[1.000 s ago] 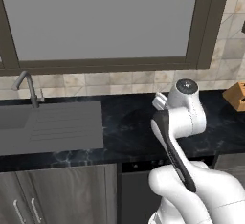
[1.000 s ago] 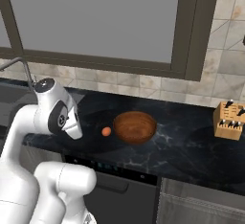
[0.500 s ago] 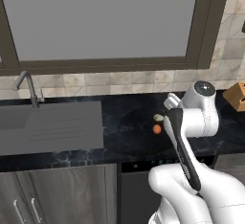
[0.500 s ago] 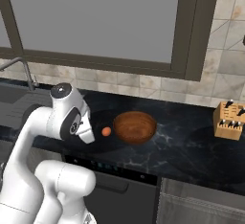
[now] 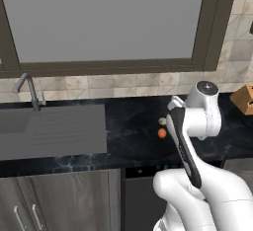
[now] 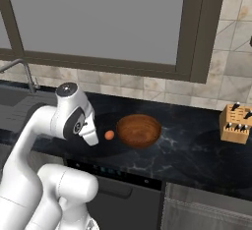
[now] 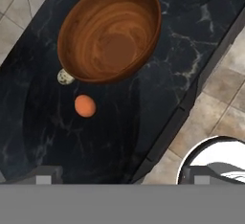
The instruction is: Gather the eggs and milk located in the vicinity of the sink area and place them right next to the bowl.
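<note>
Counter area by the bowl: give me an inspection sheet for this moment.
Surface: black marbled counter.
Job's things: orange-brown egg lies beside the wooden bowl, apart from it; a small speckled egg sits at the bowl's edge; sink left; milk: nothing seen.
Clutter: knife block.
Grippers: gripper open, holding nothing, above the counter.
Cables: nothing seen.
Surroundings: window, tiled wall, cabinets below.

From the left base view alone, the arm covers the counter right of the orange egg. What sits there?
Observer: A wooden bowl, empty in the hand view.
Operator: Does the egg touch it?
Observer: No; the orange egg lies apart from the bowl, dark counter between them.
Operator: And that pale speck near the egg?
Observer: A small speckled egg tucked against the bowl's rim.
</note>
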Robot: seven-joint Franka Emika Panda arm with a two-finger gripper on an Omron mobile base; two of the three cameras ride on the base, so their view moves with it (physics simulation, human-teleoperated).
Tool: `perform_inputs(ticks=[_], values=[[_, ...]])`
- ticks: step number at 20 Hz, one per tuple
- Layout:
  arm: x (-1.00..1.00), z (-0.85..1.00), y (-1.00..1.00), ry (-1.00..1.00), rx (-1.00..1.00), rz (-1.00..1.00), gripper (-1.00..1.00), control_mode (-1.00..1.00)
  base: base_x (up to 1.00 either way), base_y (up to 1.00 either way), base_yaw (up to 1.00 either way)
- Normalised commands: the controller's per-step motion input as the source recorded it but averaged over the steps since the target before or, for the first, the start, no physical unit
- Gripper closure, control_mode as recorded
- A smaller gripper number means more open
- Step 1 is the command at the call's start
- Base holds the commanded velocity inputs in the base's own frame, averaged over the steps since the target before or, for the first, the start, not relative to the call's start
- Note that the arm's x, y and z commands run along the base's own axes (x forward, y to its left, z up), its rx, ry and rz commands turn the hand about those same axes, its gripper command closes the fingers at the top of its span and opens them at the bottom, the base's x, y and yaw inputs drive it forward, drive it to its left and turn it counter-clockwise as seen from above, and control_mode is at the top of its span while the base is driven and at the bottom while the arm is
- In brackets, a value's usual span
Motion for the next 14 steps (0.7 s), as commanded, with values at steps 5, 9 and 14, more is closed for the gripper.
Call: perform_inputs(ticks=[5, 9, 14], values=[[0.01, 0.00, 0.00, 0.01, 0.00, 0.00, -1.00, 1.00, 0.00, 0.00, 0.00], [0.00, 0.00, 0.00, 0.00, 0.00, 0.00, -1.00, 1.00, 0.00, 0.11, 0.00], [0.00, 0.00, 0.00, 0.00, 0.00, 0.00, -1.00, 1.00, -0.02, 0.25, 0.00]])
